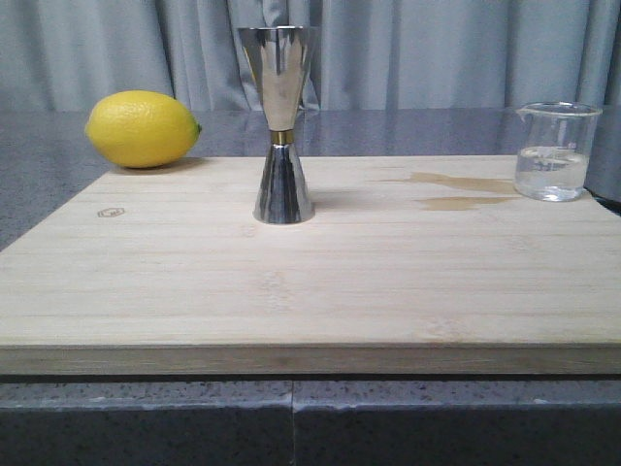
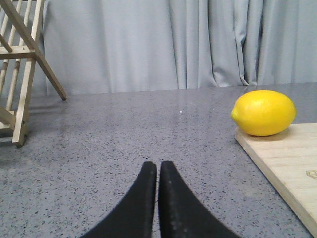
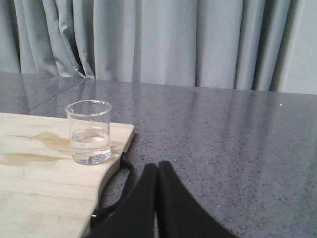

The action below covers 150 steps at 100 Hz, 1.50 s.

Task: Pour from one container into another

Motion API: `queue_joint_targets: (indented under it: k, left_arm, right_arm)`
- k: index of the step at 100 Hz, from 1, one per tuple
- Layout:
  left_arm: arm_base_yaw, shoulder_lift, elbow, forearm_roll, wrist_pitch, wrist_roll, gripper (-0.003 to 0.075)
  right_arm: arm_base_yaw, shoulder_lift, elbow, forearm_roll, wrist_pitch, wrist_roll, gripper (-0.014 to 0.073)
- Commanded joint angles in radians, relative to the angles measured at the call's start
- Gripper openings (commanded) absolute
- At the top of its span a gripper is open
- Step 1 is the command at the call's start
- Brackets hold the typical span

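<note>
A: Beaker point(image 1: 555, 151)?
B: Upright at the board's point(image 1: 310, 291) far right corner, part full of clear liquid, two damp streaks point(image 1: 466, 191) beside it.

A: Jigger point(image 1: 280, 124)?
B: Standing mid-board, well apart from the beaker. Lemon point(image 1: 142, 128) at the far left corner.

A: Left fingers point(image 2: 158, 171)?
B: Pressed together, empty, above bare grey bench point(image 2: 124, 134) near the lemon; wooden rack point(image 2: 20, 64) off to one side.

A: Right fingers point(image 3: 157, 171)?
B: Also closed on nothing, over bench near the beaker's corner.

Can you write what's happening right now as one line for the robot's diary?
stage: not started | beaker: upright, holds liquid | jigger: upright | left gripper: shut | right gripper: shut
</note>
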Motion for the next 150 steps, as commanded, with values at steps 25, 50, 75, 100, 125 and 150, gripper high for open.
queue_joint_targets:
  k: [25, 50, 75, 100, 125, 150]
  left_arm:
    - [0.003, -0.021, 0.027, -0.011, -0.074, -0.003, -0.0019]
    - [0.003, -0.021, 0.027, -0.011, -0.074, -0.003, -0.0019]
    - [0.003, -0.021, 0.027, -0.011, -0.074, -0.003, -0.0019]
    - [0.003, -0.021, 0.027, -0.011, -0.079, -0.003, -0.0019]
    - [0.003, -0.021, 0.027, -0.02, -0.082, -0.005, -0.0019]
    - [0.003, -0.021, 0.017, -0.17, -0.204, -0.012, -0.0019]
  right_arm:
    - [-0.006, -0.019, 0.013, 0.001, -0.076, -0.002, -0.0062]
    - [-0.006, -0.019, 0.013, 0.001, -0.076, -0.002, -0.0062]
    - [-0.006, -0.019, 0.013, 0.001, -0.076, -0.002, -0.0062]
    - [-0.006, -0.019, 0.013, 0.001, -0.076, -0.002, -0.0062]
    - [-0.006, -0.019, 0.013, 0.005, -0.089, -0.002, -0.0062]
    - [-0.006, -0.019, -0.013, 0.084, -0.099, -0.002, -0.0062]
